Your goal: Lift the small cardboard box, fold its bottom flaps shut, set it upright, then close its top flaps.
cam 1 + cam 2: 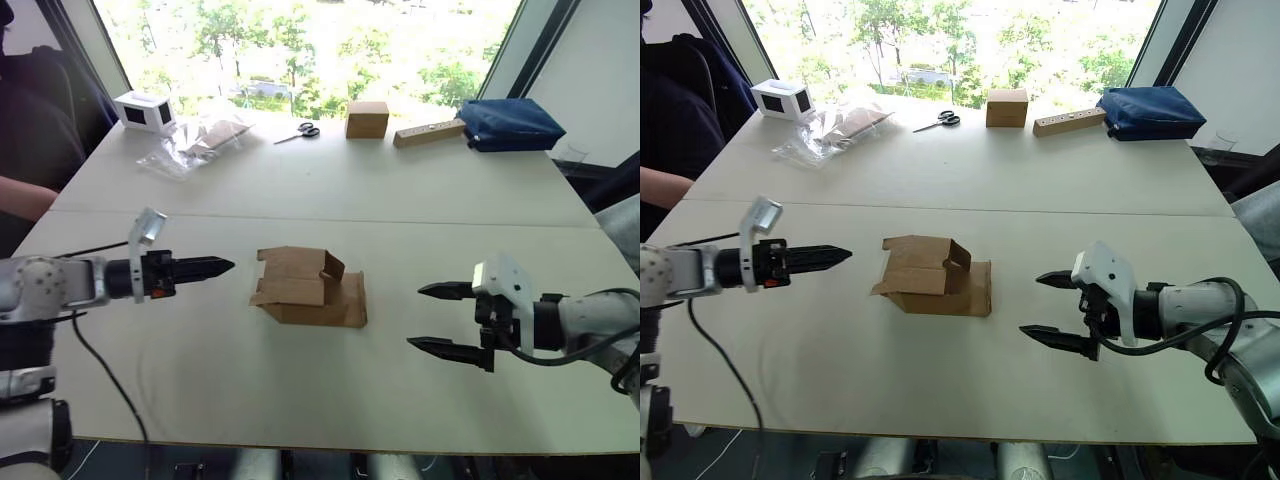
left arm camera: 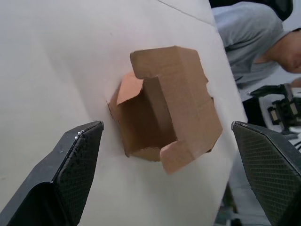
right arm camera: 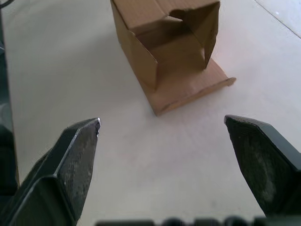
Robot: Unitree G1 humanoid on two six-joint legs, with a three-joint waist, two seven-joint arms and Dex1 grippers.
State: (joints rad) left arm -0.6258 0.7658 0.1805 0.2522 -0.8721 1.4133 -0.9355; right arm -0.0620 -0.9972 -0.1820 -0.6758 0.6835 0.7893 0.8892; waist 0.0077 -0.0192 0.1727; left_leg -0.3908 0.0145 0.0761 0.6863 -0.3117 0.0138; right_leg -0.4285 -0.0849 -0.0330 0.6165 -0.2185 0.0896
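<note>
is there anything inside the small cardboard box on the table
Nothing shows inside the small cardboard box. It lies on its side on the table with its flaps open, and both wrist views look into a bare brown interior. The corners behind the flaps stay hidden.

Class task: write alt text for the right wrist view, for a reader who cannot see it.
A small cardboard box lies on its side on a white table, its open end and loose flaps facing the camera. The right tool's two black fingers are spread wide, short of it.

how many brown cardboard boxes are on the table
2. The small cardboard box lies open on its side at mid-table, between the left hand and right hand. A closed cube-like box stands at the far edge near the scissors.
</note>
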